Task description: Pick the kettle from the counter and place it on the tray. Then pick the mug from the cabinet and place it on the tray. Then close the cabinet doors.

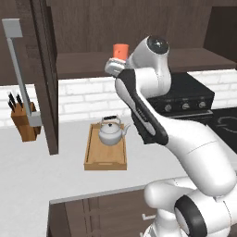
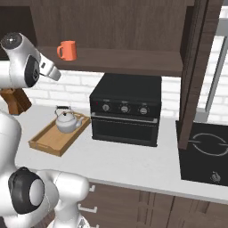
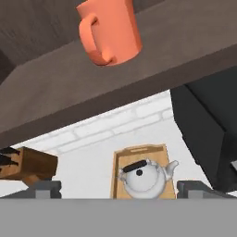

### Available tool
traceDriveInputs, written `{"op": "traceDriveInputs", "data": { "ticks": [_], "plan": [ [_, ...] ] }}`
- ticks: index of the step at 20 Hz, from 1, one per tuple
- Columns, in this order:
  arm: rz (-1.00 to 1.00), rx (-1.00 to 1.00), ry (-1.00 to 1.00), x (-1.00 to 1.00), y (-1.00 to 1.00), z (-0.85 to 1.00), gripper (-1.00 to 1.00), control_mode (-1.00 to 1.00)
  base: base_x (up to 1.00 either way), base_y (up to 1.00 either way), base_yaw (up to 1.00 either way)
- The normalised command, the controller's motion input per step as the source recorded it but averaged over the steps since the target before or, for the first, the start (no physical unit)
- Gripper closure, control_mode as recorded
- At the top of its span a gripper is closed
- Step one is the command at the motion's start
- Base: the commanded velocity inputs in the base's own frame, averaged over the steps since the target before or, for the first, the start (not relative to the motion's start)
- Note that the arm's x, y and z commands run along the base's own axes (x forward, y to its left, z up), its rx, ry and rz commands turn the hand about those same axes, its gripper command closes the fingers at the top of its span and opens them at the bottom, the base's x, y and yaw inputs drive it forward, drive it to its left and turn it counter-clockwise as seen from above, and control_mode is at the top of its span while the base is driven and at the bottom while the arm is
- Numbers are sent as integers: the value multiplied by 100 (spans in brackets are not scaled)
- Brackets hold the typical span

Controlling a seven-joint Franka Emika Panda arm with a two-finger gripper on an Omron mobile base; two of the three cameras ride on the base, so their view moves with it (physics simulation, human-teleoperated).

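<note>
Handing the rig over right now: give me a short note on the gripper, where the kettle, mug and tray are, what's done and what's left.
Gripper: open, empty, raised in front of the cabinet shelf, below the mug.
Kettle: already upright on the tray, at its far end, on the counter.
Mug: upright on the cabinet shelf, not yet gripped.
Cabinet doors: open on both sides.
Done: kettle placed.
Left: grasp the mug, set it on the tray, close both doors.
</note>
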Motion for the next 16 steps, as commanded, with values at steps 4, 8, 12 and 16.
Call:
{"op": "traceDriveInputs", "data": {
  "ticks": [4, 8, 12, 16],
  "plan": [
    [-29, -22, -7, 45, 18, 15, -100, -100, 0, 0, 0],
    [-25, -20, -2, 80, 0, 7, -100, -100, 0, 0, 0],
    [-9, -10, 1, 65, -3, 39, -100, -100, 0, 0, 0],
    [0, -6, 10, 28, -1, 44, -100, -100, 0, 0, 0]
  ]
}}
